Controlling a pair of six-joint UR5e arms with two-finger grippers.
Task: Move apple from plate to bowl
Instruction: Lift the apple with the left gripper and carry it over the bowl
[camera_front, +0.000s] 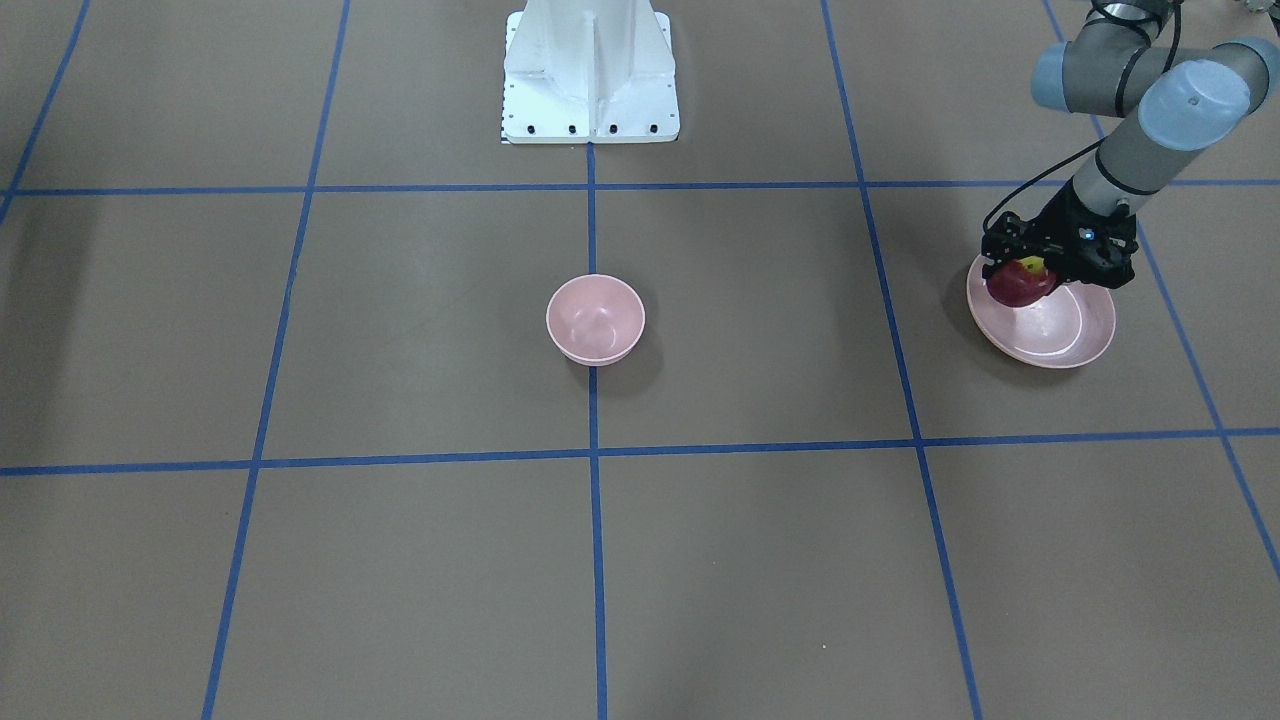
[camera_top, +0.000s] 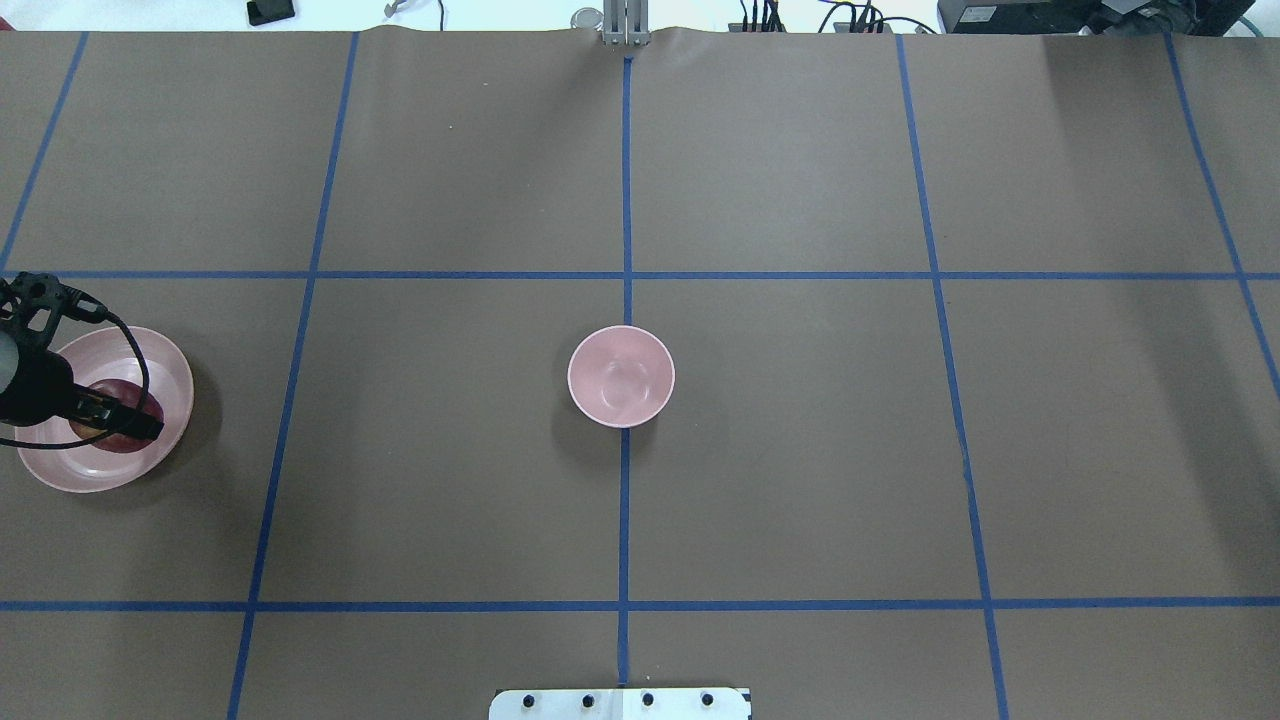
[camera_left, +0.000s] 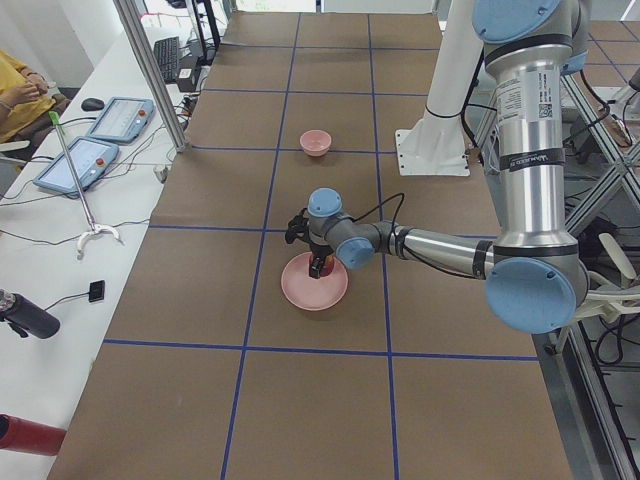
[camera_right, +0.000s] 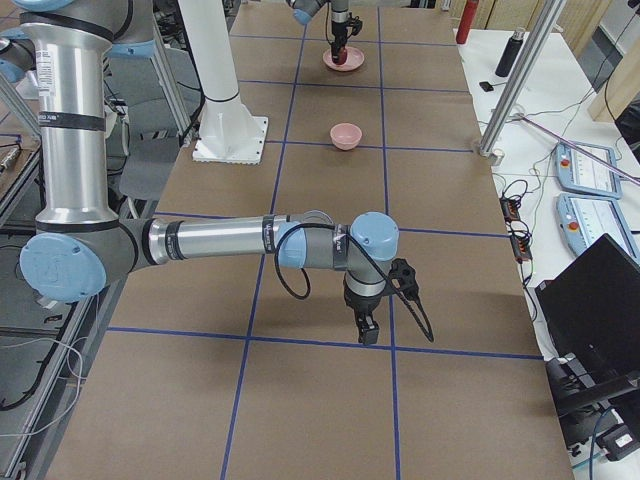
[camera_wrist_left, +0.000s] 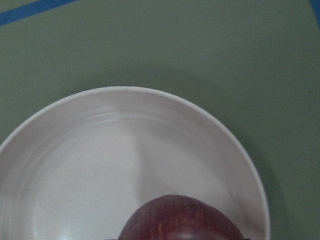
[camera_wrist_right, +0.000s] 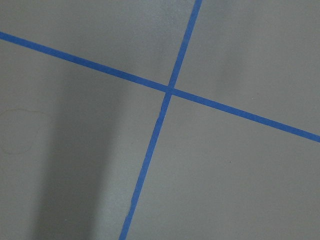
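Note:
The dark red apple (camera_front: 1018, 287) is over the far side of the wide pale pink plate (camera_front: 1062, 338) at the table's left end. My left gripper (camera_front: 1024, 272) is shut on the apple from above. In the left wrist view the apple (camera_wrist_left: 182, 220) sits at the bottom edge, with the plate (camera_wrist_left: 125, 150) under it. I cannot tell whether the apple touches the plate. The small deep pink bowl (camera_front: 595, 318) stands empty at the table's middle, far from the plate; it also shows in the overhead view (camera_top: 621, 376). My right gripper (camera_right: 368, 330) shows only in the exterior right view, and I cannot tell its state.
The robot's white base (camera_front: 590, 75) stands at the near edge in front of the bowl. Blue tape lines cross the brown table. The right arm (camera_right: 250, 240) reaches low over the table's right end. Operator desks with devices line the far side.

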